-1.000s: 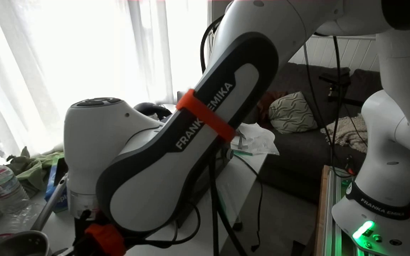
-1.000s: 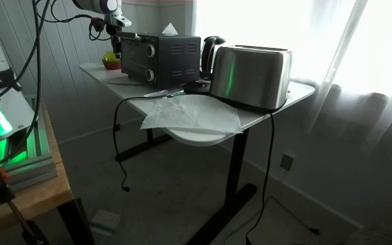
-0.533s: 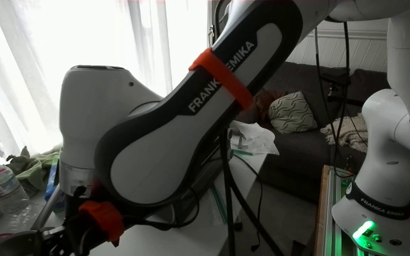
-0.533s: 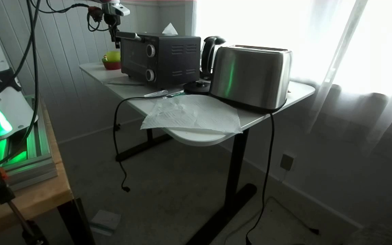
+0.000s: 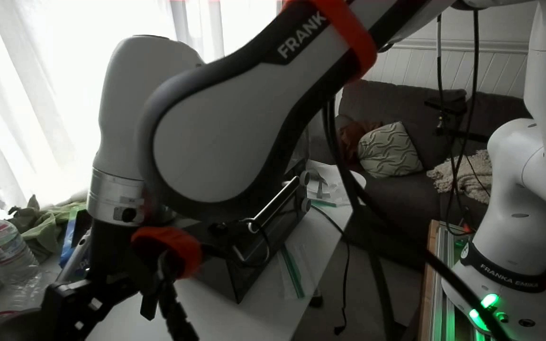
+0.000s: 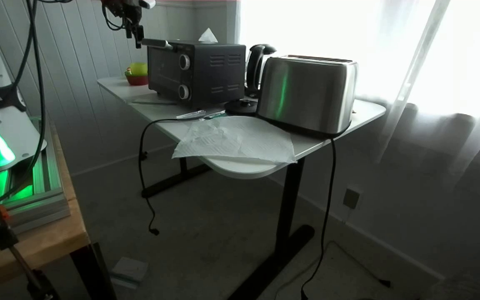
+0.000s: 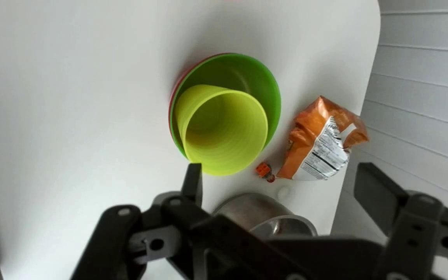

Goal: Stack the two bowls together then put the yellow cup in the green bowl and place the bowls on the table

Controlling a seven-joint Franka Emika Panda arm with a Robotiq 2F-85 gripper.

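spread wide, my pincer [image 7: 282, 182] hangs tips down, its two fingers well apart. under it stretches the pale table [image 7: 72, 155]. next comes my arm [image 5: 216, 137]: in an exterior view it slants from one o'clock down to a rounded joint toward nine, and beyond that my wrist [image 5: 109, 196] drops straight toward six, putting the pincer at eight and my base [image 5: 543, 303] at four. in an exterior view the black oven [image 6: 217, 66] sits at four o'clock from my pincer, the steel toaster [image 6: 306, 96] farther out between three and four. looking down from my wrist, i see a metal pot [image 7: 247, 210] at five o'clock, partly covered by my own frame. the pink bowl [image 6: 137, 80] rests on the table with the green bowl [image 7: 259, 77] nested in it, both at six o'clock below my pincer in an exterior view and well apart from it. an orange packet [image 7: 321, 144] lies near the bowls, between three and four o'clock from them. the yellow cup [image 7: 224, 136] is inside the green bowl, tilted, its mouth leaning toward four o'clock and its rim passing the bowl's edge at six. smallest is an orange toy-like piece [image 7: 265, 171] at five o'clock from the bowls, just beside the packet.
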